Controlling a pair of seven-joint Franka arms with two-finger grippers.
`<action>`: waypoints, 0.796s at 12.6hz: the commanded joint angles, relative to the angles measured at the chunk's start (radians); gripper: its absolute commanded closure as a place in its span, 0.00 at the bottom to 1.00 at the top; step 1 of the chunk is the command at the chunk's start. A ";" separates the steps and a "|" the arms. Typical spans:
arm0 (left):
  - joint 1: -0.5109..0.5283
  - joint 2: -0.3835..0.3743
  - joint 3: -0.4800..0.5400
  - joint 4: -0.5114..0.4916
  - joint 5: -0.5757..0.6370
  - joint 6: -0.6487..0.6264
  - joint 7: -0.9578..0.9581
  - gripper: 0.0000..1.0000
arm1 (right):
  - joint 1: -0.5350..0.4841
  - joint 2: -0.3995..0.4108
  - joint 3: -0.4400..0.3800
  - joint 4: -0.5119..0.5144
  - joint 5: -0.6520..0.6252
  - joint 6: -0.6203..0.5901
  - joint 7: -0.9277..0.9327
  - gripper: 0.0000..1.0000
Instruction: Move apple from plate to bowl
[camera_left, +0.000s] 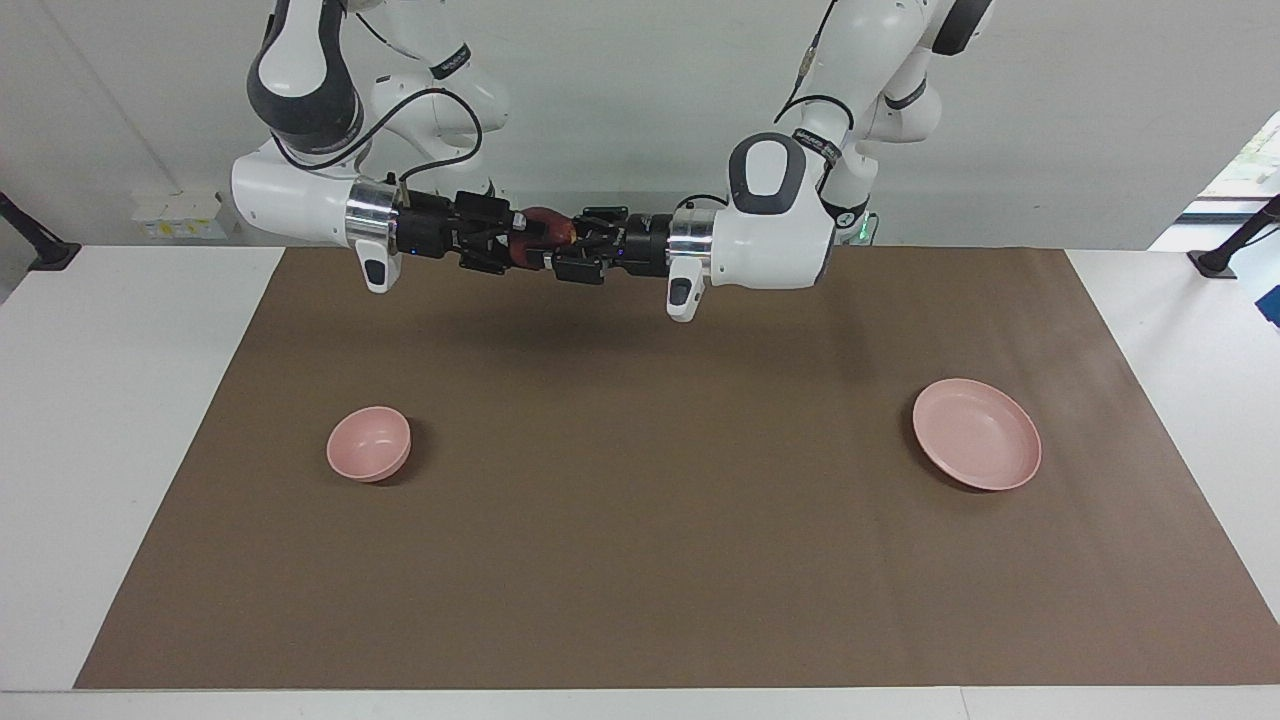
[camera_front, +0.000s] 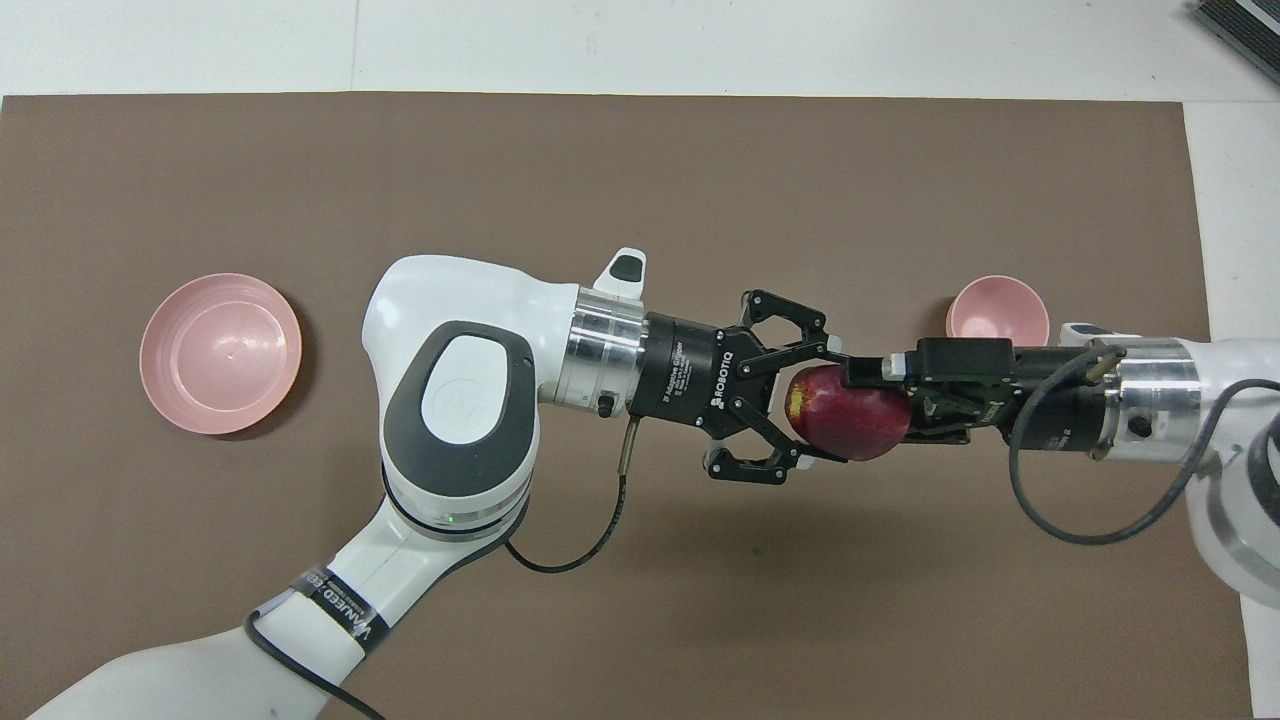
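Observation:
The dark red apple (camera_left: 546, 232) is up in the air between both grippers, over the middle of the brown mat; it also shows in the overhead view (camera_front: 848, 412). My left gripper (camera_left: 580, 245) (camera_front: 822, 403) has its fingers spread around one end of the apple and touching it. My right gripper (camera_left: 512, 240) (camera_front: 872, 400) is closing on the other end. The pink plate (camera_left: 976, 433) (camera_front: 220, 352) lies bare toward the left arm's end of the table. The pink bowl (camera_left: 369, 442) (camera_front: 998, 310) stands toward the right arm's end with nothing in it.
A brown mat (camera_left: 640, 560) covers most of the white table. Both grippers meet level above the middle of the mat.

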 joint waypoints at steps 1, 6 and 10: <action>-0.035 -0.006 0.003 -0.004 -0.014 0.036 -0.006 1.00 | 0.001 -0.027 0.007 -0.018 -0.010 -0.004 0.013 0.66; -0.034 -0.008 0.005 0.003 0.003 0.039 -0.003 0.29 | 0.001 -0.022 0.007 -0.014 -0.013 -0.004 0.044 1.00; -0.022 -0.009 0.009 0.003 0.047 0.077 -0.015 0.00 | 0.001 -0.019 0.007 -0.012 -0.018 -0.003 0.044 1.00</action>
